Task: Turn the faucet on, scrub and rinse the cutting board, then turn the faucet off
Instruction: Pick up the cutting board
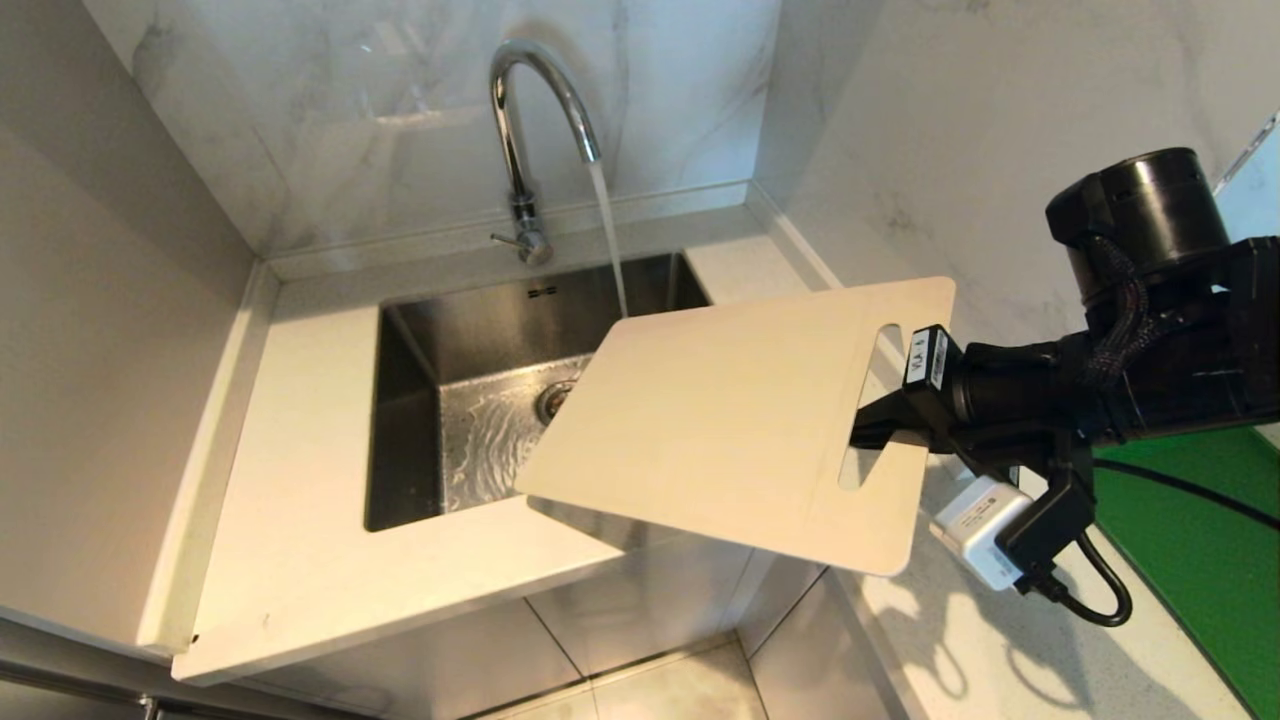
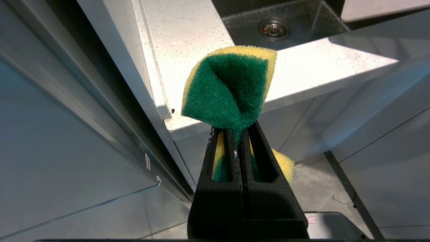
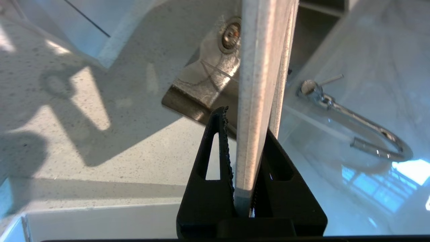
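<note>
**Rinsing about to start, scrubbing not yet shown**

Judging progress first: the faucet (image 1: 530,130) is on, its stream falling into the sink (image 1: 470,400) and wetting the floor around the drain, so the first step looks done. Scrubbing, rinsing and shutting off appear to remain. The board (image 1: 735,420) hangs tilted over the sink's front right corner, at about 4 o'clock from the spout; the stream drops just behind its far edge, and whether water touches it I cannot tell.

The right gripper (image 1: 880,425) is clamped on the board's handle end beside the slot, at 3 o'clock in the head view. The left gripper (image 2: 240,134) is squeezed tight on a folded sponge (image 2: 230,89), held raised near the counter's front edge, well apart from the board.

Between views: only the head view shows the board's whole face. Only the left wrist view shows the sponge and its gripper, which the head view misses entirely. The right wrist view alone shows the board (image 3: 260,84) edge-on, pinched between the fingers (image 3: 223,141), with the lever (image 3: 331,79) beyond
</note>
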`<state>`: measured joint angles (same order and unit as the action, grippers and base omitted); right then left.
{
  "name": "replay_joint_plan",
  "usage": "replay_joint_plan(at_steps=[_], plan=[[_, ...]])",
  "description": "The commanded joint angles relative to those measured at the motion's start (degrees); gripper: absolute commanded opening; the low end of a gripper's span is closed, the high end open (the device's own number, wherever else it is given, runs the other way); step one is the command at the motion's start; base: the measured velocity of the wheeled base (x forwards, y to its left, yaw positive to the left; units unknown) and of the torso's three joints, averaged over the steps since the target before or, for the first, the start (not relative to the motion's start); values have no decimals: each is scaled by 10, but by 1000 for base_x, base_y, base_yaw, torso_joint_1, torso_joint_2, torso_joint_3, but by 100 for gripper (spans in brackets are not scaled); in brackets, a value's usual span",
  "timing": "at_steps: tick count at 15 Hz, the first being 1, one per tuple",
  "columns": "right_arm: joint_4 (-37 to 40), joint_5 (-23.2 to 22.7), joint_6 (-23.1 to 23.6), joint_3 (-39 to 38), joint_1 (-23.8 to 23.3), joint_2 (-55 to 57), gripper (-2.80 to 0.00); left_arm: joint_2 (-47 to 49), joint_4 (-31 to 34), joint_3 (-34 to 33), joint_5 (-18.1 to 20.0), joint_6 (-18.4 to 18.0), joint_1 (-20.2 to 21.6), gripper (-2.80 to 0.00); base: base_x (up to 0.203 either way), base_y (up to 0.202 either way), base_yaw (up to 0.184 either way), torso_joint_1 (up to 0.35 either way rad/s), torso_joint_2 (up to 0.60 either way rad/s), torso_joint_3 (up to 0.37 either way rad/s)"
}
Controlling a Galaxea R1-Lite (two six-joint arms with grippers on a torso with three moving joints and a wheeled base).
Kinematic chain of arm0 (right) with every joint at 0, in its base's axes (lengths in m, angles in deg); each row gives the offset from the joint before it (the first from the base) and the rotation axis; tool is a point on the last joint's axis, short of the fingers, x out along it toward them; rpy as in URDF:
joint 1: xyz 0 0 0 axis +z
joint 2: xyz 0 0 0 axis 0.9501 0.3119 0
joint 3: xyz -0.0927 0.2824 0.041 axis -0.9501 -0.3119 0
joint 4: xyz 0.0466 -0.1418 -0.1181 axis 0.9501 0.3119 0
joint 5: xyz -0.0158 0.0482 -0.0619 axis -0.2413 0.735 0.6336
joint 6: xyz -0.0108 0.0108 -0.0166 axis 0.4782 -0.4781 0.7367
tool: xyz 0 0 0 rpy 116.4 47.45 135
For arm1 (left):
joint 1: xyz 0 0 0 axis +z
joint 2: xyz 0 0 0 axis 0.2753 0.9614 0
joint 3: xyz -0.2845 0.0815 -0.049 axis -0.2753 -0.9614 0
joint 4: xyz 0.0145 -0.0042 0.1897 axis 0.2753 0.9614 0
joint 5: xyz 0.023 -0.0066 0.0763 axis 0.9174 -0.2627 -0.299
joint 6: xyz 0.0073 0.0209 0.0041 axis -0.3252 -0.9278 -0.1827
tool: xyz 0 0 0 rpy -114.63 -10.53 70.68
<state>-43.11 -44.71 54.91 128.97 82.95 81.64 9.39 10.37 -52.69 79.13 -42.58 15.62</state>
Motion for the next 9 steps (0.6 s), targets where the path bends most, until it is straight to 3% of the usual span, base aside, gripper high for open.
replay_joint_plan(at_steps=[1,9], plan=[[31,5,24,23,-1,1,-280,-2,0,-1,0,0,0,-280,0,0,0,0,0,0],[149,25,74,123,-8,10,-280,-2,0,-1,0,0,0,-280,0,0,0,0,0,0]])
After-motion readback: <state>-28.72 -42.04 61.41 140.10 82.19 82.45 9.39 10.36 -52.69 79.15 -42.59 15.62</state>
